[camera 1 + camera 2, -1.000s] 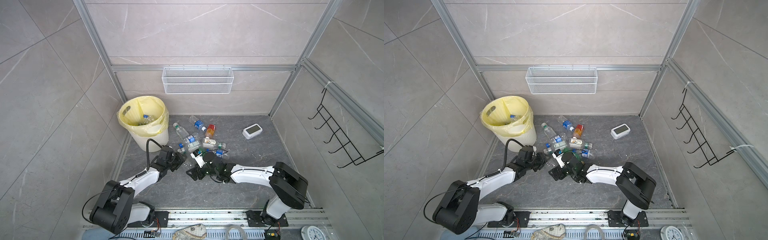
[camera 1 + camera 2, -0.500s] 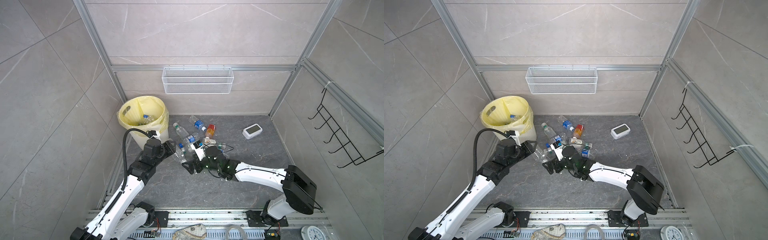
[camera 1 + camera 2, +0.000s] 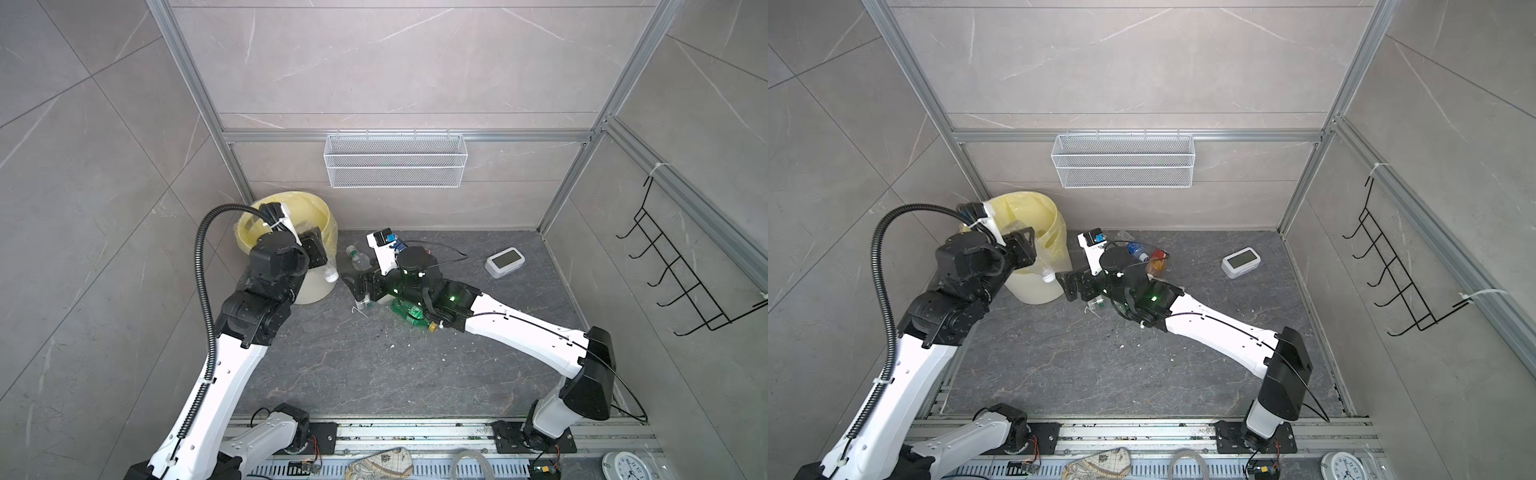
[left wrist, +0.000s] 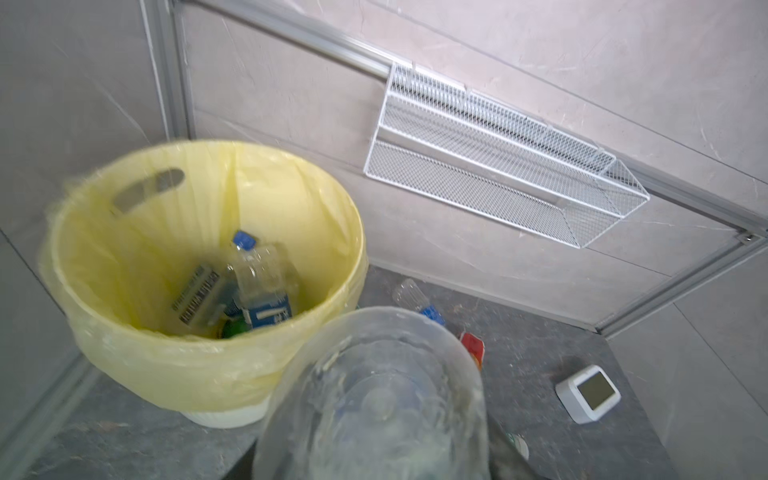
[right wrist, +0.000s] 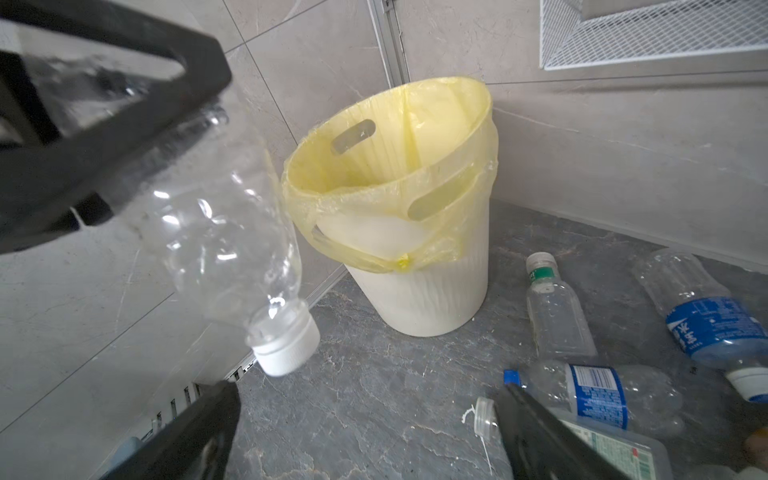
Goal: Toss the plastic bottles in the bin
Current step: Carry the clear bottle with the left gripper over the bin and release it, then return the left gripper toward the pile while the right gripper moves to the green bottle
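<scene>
Since a second ago the left gripper has come up off the desk. It is now raised beside the rim of the bin, which stands just ahead of it. Jaws pinched narrow on a clear bottle, white cap hanging below the gripper. Meanwhile the right gripper has slid toward the bin and spread wide; it holds nothing, low over the desk. Several loose bottles lie just beside one finger. Inside the bin: dropped bottles.

Cap-down clear bottle hangs beside yellow-lined bin
</scene>
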Robot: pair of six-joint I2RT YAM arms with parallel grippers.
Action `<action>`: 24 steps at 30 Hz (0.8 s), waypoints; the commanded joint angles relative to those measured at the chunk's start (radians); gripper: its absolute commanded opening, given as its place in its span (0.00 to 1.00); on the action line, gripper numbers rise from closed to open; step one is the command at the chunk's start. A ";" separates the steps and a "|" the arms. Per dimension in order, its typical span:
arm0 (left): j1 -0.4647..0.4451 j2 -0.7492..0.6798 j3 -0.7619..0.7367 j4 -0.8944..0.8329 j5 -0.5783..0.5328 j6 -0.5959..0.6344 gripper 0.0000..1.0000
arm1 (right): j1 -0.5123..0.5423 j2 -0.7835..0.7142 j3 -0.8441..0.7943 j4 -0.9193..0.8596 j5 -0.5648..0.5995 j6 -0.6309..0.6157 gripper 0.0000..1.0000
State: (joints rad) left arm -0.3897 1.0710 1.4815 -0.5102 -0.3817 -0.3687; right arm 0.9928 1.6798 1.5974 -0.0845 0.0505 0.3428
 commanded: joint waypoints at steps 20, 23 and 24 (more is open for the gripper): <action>0.405 0.600 0.615 -0.125 0.166 0.075 0.76 | 0.042 0.031 0.156 -0.230 -0.085 -0.027 0.99; 0.405 0.617 0.598 -0.135 0.218 0.046 0.95 | 0.044 0.006 0.118 -0.235 -0.069 -0.031 0.99; 0.403 0.604 0.568 -0.118 0.239 0.034 1.00 | 0.044 -0.003 0.108 -0.235 -0.060 -0.033 0.99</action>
State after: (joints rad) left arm 0.0246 1.7283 2.0487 -0.5713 -0.2481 -0.2672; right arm 1.0286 1.7065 1.7393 -0.2962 -0.0132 0.2989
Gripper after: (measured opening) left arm 0.966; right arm 0.993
